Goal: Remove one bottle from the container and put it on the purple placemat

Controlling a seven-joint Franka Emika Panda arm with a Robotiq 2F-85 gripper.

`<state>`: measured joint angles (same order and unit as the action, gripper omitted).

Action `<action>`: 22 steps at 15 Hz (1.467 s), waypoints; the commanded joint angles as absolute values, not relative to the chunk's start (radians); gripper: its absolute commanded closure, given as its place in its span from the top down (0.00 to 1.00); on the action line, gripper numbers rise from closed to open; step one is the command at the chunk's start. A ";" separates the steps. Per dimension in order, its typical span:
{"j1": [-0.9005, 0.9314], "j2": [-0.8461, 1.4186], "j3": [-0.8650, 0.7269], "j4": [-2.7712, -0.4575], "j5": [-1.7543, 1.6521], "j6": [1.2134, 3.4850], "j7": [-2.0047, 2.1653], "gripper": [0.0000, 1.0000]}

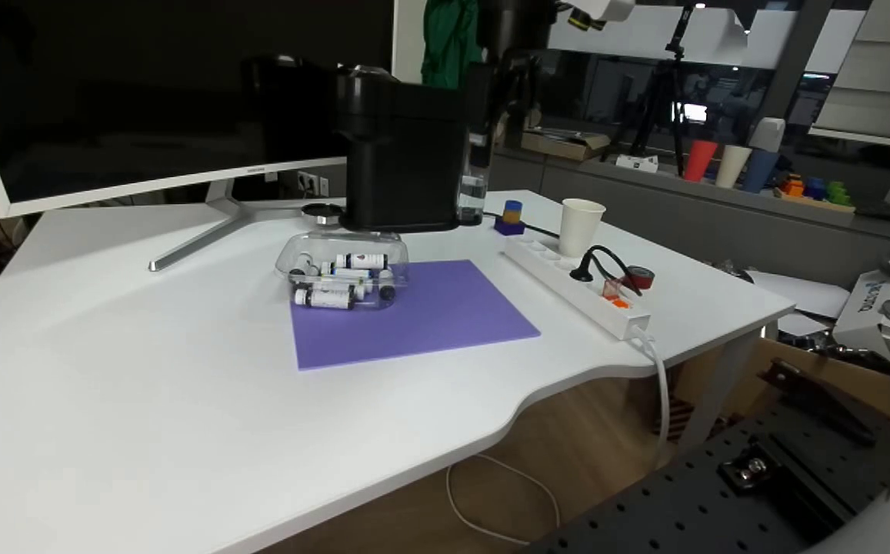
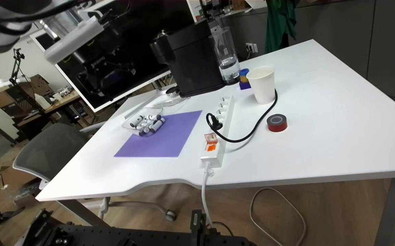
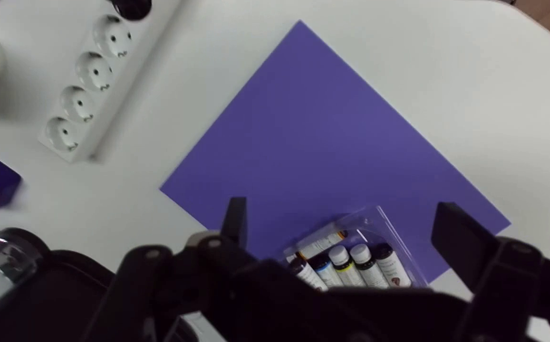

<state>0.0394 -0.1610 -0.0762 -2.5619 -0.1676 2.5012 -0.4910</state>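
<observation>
The container is a clear plastic tray (image 1: pixel 368 304) (image 2: pixel 156 110) (image 3: pixel 400 237) lying partly on the purple placemat (image 1: pixel 429 319) (image 2: pixel 175 136) (image 3: pixel 313 118). Several small bottles with white labels (image 1: pixel 325 298) (image 2: pixel 157 125) (image 3: pixel 393 266) lie in it, with dark or white caps. In the wrist view my gripper (image 3: pixel 341 211) is open, its fingers wide apart with nothing between them. The gripper body hides the lower part of the tray there. In both exterior views the gripper (image 1: pixel 508 85) (image 2: pixel 117 83) is high above the table, apart from the tray.
A black coffee machine (image 1: pixel 410 154) (image 2: pixel 195 61) stands behind the tray. A white power strip (image 1: pixel 568 285) (image 2: pixel 219 133) with a black plug lies beside the mat. A paper cup (image 1: pixel 580 227) (image 2: pixel 263 85), a tape roll (image 2: pixel 277 123) and a large monitor (image 1: pixel 145 92) are around.
</observation>
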 commanded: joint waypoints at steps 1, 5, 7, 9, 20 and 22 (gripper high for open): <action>0.048 0.032 -0.062 -2.359 -0.122 2.437 -0.626 1.00; 0.029 0.038 -0.039 -2.381 -0.131 2.472 -0.603 1.00; 0.028 0.043 -0.038 -2.374 -0.132 2.468 -0.607 1.00; 0.028 0.075 -0.026 -2.363 -0.156 2.508 -0.633 1.00; -0.006 0.385 0.112 -2.195 -0.163 2.759 -0.834 1.00; -0.027 0.436 0.147 -2.154 -0.152 2.753 -0.867 1.00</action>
<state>0.0152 0.3551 0.0968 -2.2378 -0.1721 2.7586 -0.8053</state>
